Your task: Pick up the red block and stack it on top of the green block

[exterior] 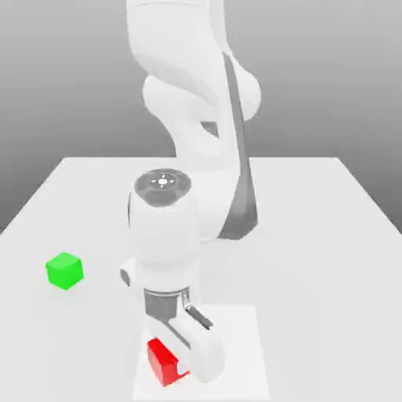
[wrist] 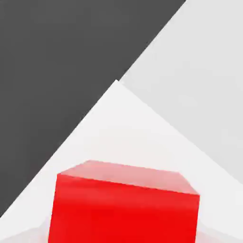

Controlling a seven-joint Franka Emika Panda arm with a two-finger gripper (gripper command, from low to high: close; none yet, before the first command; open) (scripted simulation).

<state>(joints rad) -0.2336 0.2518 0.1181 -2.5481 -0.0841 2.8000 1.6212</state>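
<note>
The gripper (exterior: 182,369) is down at the table's (exterior: 330,235) near edge, its fingers pressed together on the red block (exterior: 163,361), which sits on a paler square patch (exterior: 235,345). The green block (exterior: 64,270) stands well apart, toward the exterior view's left and farther from that edge. The carry should run that way, after a lift clear of the table.

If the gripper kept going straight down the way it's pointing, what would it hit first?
The gripper points down and is shut on the red block, so it would likely press the block into the white table right away; any gap beneath is hard to judge.
</note>
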